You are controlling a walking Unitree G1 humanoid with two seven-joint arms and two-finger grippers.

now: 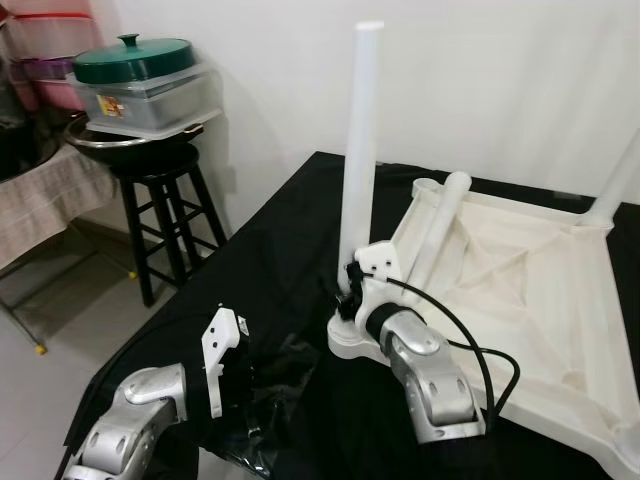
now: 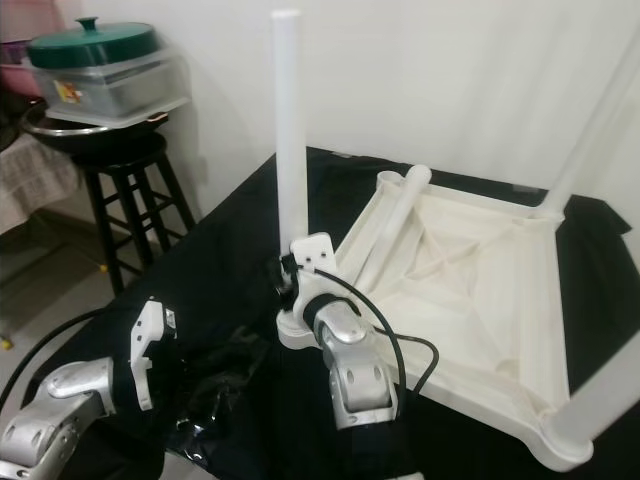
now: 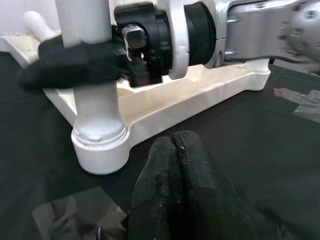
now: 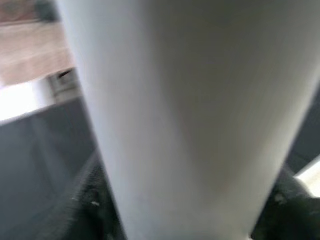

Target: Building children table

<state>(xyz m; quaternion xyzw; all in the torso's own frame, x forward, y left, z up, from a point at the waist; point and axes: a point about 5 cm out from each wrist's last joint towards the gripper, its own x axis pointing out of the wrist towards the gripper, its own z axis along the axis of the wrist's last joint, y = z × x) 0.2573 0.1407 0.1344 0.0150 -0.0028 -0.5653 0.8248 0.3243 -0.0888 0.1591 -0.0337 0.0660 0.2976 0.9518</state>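
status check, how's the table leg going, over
Right gripper shut on upright white leg, seated in corner socket of upturned tabletop. Left gripper shut, empty, low beside that corner. Loose leg lies in tabletop; crumpled plastic wrap on black cloth.

Silver segmented forearms, white wrist brackets, black cuffs, looping black cables; right gripper (image 3: 75, 65) and left gripper (image 3: 175, 165) black-fingered.

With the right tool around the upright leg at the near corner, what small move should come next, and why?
Probably press the leg straight down and check that it is seated. The right tool is shut on it just above the corner socket of the upturned tabletop, and it already stands upright. The left tool is shut beside it.
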